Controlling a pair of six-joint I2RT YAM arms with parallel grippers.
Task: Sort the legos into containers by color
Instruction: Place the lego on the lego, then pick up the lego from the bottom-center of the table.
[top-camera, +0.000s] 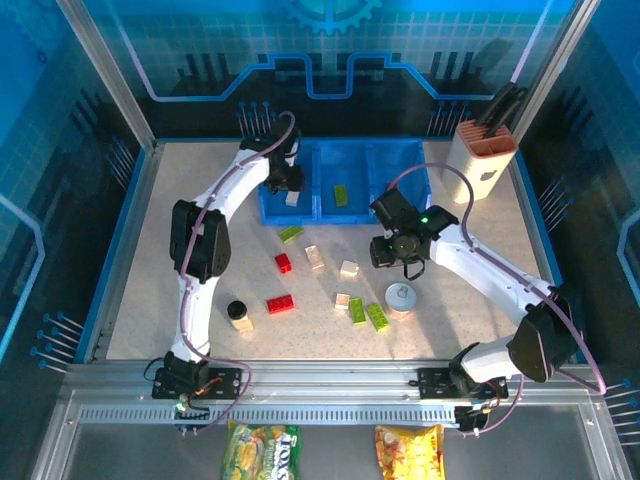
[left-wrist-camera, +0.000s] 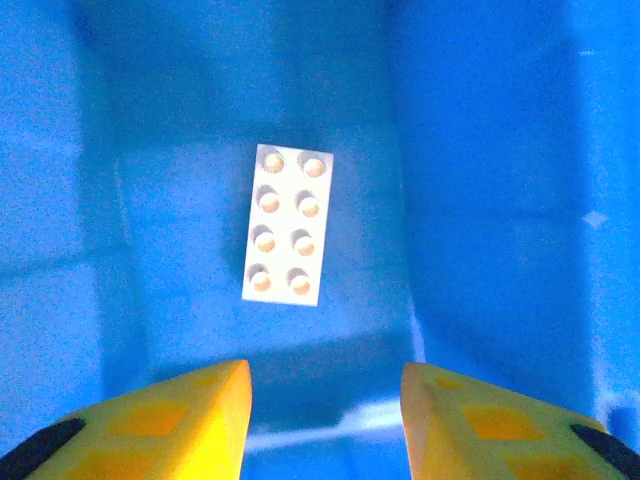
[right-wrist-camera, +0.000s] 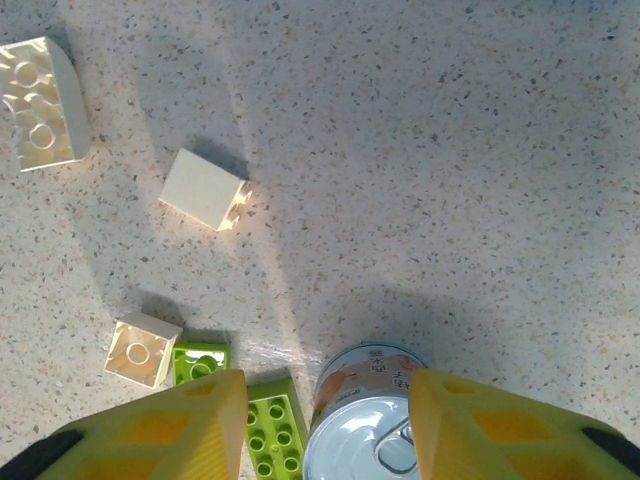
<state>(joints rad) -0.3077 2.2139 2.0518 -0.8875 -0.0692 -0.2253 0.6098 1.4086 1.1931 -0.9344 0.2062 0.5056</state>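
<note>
Can (right-wrist-camera: 368, 440), cut off at frame edge, lies under right gripper (right-wrist-camera: 325, 385), jaws apart, empty; left gripper (left-wrist-camera: 322, 372) likewise.

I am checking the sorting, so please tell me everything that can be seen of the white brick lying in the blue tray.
The white brick is a rectangular block of smooth, plastic-looking material, with eight round studs in two rows of four. It lies flat, studs up, on the floor of the left compartment of the blue tray, clear of the walls. The left hand hangs above it, fingers apart, not touching it.
</note>
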